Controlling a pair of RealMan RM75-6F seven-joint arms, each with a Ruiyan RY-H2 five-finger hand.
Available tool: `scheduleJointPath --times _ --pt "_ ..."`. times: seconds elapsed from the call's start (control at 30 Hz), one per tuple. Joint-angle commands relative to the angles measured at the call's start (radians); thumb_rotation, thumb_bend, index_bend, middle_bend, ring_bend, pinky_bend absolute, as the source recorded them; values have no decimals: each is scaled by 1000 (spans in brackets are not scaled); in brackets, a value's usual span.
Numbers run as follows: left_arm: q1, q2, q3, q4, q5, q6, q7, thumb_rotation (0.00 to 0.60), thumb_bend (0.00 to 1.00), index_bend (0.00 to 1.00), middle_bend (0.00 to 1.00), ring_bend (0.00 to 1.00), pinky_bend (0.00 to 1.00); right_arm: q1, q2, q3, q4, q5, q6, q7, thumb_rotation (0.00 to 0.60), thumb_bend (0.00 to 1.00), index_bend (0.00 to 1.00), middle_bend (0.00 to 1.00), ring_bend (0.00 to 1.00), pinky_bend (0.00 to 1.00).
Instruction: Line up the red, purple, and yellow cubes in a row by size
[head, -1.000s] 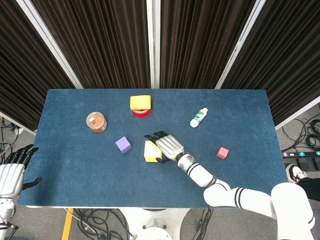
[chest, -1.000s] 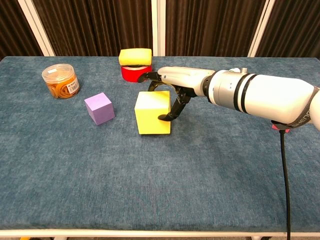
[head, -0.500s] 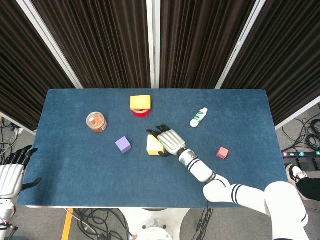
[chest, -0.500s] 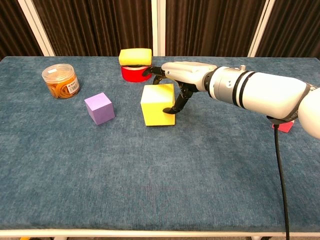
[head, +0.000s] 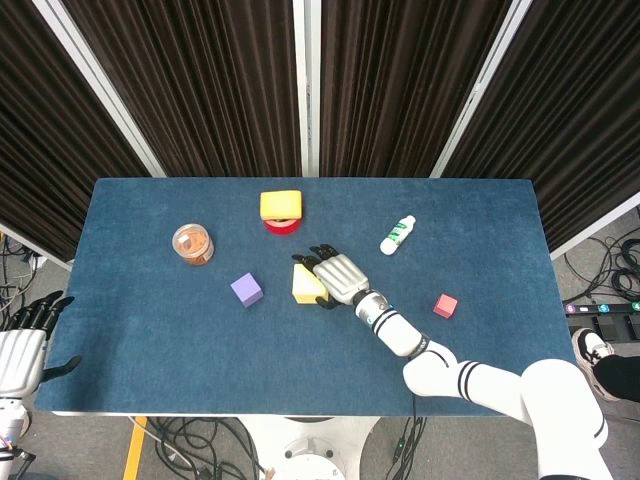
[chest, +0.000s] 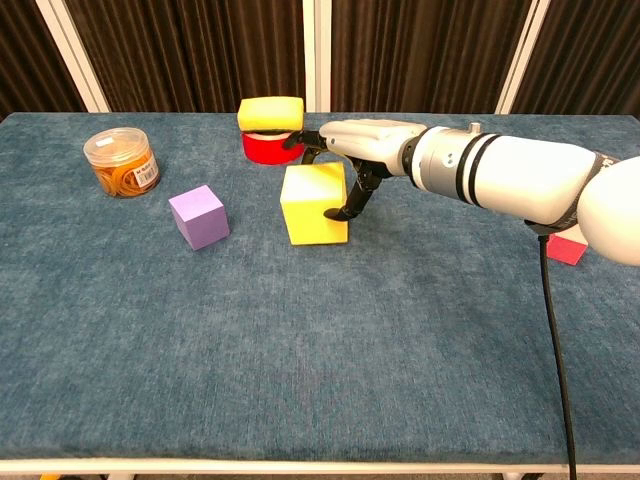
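On the blue worktop (head: 480, 215), label by label:
Yellow cube (chest: 313, 203): near the middle, tilted, with the purple cube to its left and the red tape roll behind it
Right robot hand (chest: 352, 150): grasping the yellow cube, palm over its top right, dark thumb (chest: 334, 213) on its front face, fingers behind it
Purple cube (chest: 197, 215): flat on the cloth, apart from the yellow cube
Red cube (head: 445, 305): alone toward the right, well apart from the other two cubes
Left robot hand (head: 22, 350): off the left edge of the worktop, released, fingers apart and holding nothing
Clear jar (chest: 122, 162): upright at the far left, orange contents inside
Yellow sponge (chest: 270, 112): lying on top of the red tape roll (chest: 262, 146)
White bottle (head: 397, 235): on its side, right of centre
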Motion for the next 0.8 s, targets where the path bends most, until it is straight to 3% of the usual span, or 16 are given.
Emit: scheduleJointPath --times 0.03,0.37,0.57,0.8 --pt "-2 0 -2 -1 2 1 2 600 39 207 220 169 213 1 12 -6 -11 12 -9 -13 600 292 0 130 0 11" --pt "-25 7 -16 -15 -9 -32 -27 600 36 206 220 169 213 -27 102 -3 -134 22 37 -20 600 274 0 69 0 0" --pt "-118 24 -55 -35 -16 -154 -150 600 26 232 220 169 217 -117 278 -2 -313 -7 171 -23 600 270 0 75 0 0" --pt "-298 6 -120 -44 -37 -372 -279 600 19 267 220 178 255 -260 494 -28 -492 -10 332 -49 600 266 0 88 0 0"
